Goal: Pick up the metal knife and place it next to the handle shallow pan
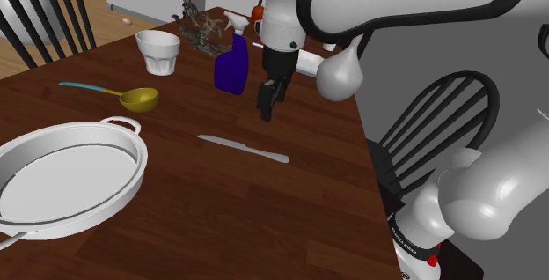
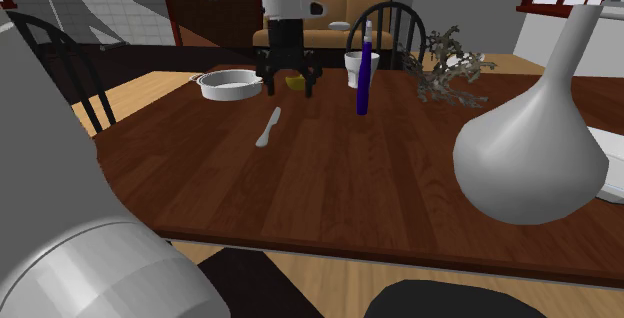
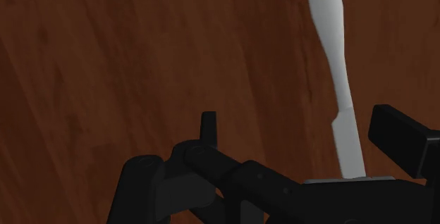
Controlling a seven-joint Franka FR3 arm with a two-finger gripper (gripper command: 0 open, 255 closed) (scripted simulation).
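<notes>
A light grey knife (image 1: 244, 148) (image 2: 268, 126) lies flat on the dark wooden table (image 1: 264, 208). The white shallow pan (image 1: 66, 177) (image 2: 228, 84) with side handles sits at the shoulder view's lower left, well apart from the knife. My black gripper (image 1: 268, 102) (image 2: 288, 74) hangs open above the table, a little beyond the knife and not touching it. In the wrist view the knife (image 3: 337, 82) runs between the spread fingers of the gripper (image 3: 303, 127), closer to one fingertip (image 3: 402, 134). Nothing is held.
A blue spray bottle (image 1: 232, 62) (image 2: 364, 71) stands just beside the gripper. A white cup (image 1: 158, 51), a yellow ladle (image 1: 132, 98) and a dried plant (image 1: 202, 32) stand farther back. A grey flask-shaped vase (image 1: 339, 74) is near the table edge. Chairs (image 1: 449, 111) surround the table.
</notes>
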